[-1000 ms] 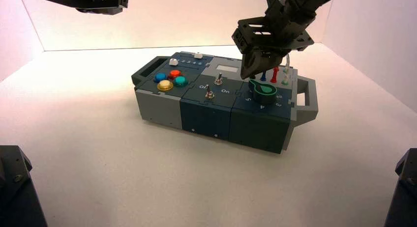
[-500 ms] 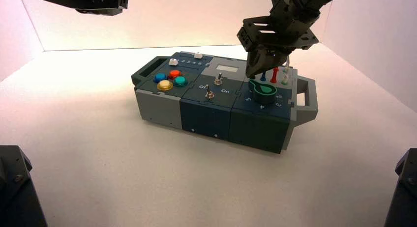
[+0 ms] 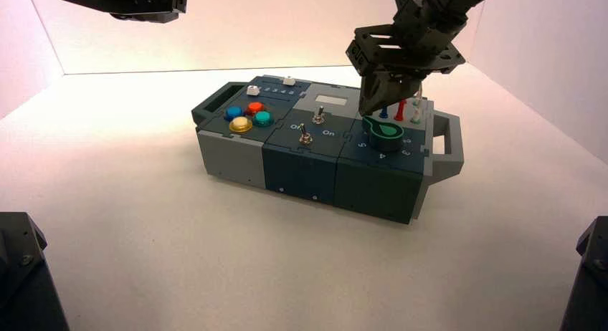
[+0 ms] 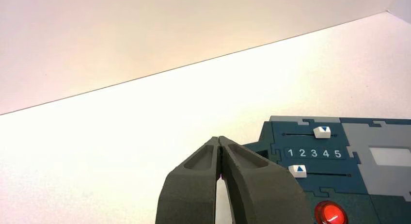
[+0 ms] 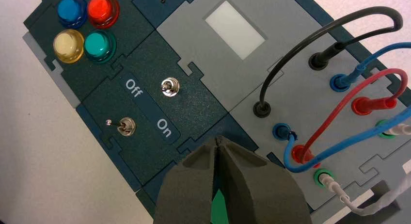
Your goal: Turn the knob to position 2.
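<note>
The white table (image 3: 215,266) spread past the box (image 3: 297,166) on its near, left and right sides; the box's long axis slanted from far left to near right. The right arm (image 3: 423,19) reached in from the far right, angled down toward the knob. Its gripper, the right gripper (image 5: 218,140), hung over the box's right part, fingertips together and nothing seen clasped between them; whether it touched the knob could not be told. The left gripper (image 4: 219,139) waited beyond the box's far left corner, its tips together, holding nothing visible. To the knob's right stood the grey handle (image 3: 456,146), behind it the plugged wires (image 5: 339,100), and to its left the two metal toggle switches (image 5: 169,87). The knob (image 3: 386,139) sat on the dark right-hand panel near the front edge, its green teardrop top's narrow end aimed toward the far left, under the fingertips.
</note>
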`<action>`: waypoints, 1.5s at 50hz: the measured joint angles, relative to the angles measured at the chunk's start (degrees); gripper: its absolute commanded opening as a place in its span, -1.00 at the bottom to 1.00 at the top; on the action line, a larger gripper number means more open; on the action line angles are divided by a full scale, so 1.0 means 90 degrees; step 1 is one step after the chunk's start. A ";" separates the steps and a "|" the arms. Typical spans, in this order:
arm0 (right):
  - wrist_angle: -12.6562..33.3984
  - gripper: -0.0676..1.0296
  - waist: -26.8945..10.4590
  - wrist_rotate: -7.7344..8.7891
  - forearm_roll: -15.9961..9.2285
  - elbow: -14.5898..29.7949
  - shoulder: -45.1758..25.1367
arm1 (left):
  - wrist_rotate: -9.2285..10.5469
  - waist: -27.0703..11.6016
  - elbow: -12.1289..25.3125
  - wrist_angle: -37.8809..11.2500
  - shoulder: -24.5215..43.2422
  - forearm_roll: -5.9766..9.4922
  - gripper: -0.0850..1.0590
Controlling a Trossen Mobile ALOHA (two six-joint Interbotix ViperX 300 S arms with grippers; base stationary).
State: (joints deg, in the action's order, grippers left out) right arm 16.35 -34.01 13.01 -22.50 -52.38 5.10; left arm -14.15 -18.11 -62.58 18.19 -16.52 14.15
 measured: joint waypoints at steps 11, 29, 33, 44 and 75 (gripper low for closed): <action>0.0117 -0.92 0.0000 0.0010 0.0000 0.0000 -0.0020 | -0.0010 0.0000 0.0000 0.0000 -0.0010 0.0000 -0.91; 0.0225 -0.92 -0.0195 0.0010 0.0010 0.0088 -0.0078 | 0.0000 0.0000 0.0000 0.0000 -0.0010 0.0000 -0.91; 0.0225 -0.92 -0.0234 0.0010 0.0000 0.0117 -0.0107 | 0.0000 0.0000 0.0000 0.0000 -0.0010 0.0000 -0.91; 0.0215 -0.92 -0.0264 0.0000 -0.0020 0.0146 -0.0137 | 0.0000 0.0000 0.0000 0.0000 -0.0010 0.0000 -0.91; 0.0273 -0.92 -0.0293 0.0010 -0.0059 0.0137 -0.0117 | -0.0010 0.0000 0.0000 0.0000 -0.0039 0.0000 -0.91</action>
State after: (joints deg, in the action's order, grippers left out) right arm 18.81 -36.65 13.10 -23.03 -51.15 4.04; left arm -14.24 -18.11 -62.58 18.19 -16.88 14.15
